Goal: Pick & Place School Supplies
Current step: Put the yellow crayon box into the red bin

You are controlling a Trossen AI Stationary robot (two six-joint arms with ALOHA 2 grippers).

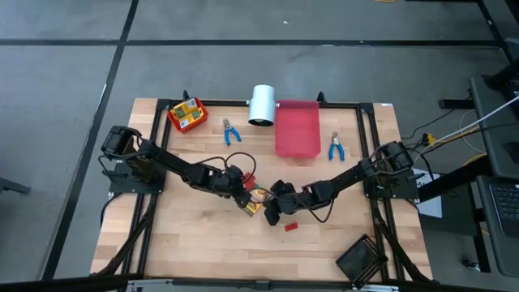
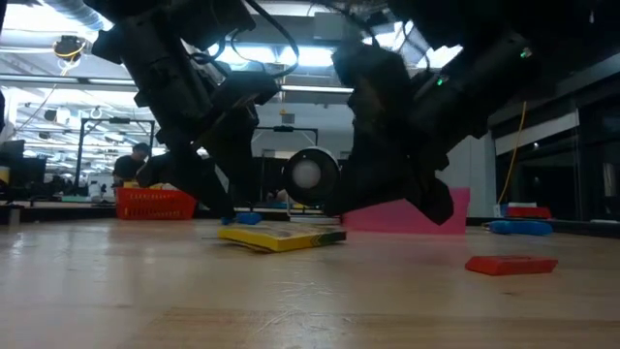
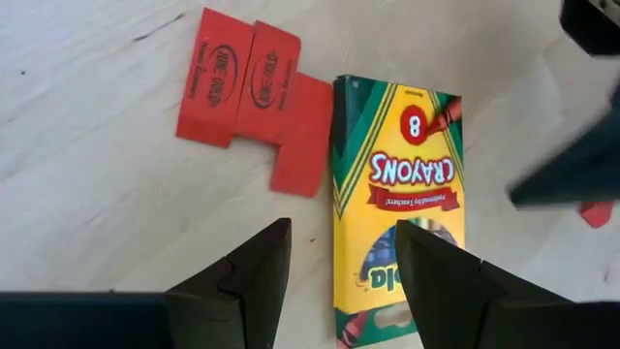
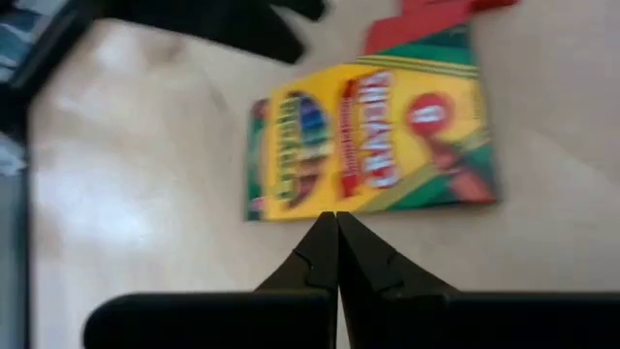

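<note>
A yellow-and-green crayon box (image 1: 256, 199) lies flat on the table's middle, also seen as the crayon box (image 3: 399, 204) and the crayon box (image 4: 373, 141). My left gripper (image 3: 339, 276) hovers open over one of the box's long edges, one finger beside the box and one above it. My right gripper (image 4: 336, 221) is shut, its tips at the opposite long edge. Red blocks (image 3: 254, 97) lie joined beside the box; another red block (image 2: 511, 264) lies apart. Two more boxes sit in a red bin (image 1: 188, 115). Blue pliers (image 1: 231, 132) and blue pliers (image 1: 336, 147) lie on the far side. My right gripper has its shut fingertips (image 4: 325, 233) at the middle of the crayon box's long edge (image 4: 329, 208), coming down at a slant. I cannot tell whether they touch it. The box lies flat on the wood.
A white cylinder (image 1: 262, 104) and a pink tray (image 1: 298, 128) stand at the far edge. A black tray (image 1: 362, 259) sits at the near right corner. Bare wood lies at the table's near left. A person (image 2: 136, 165) shows in the room behind.
</note>
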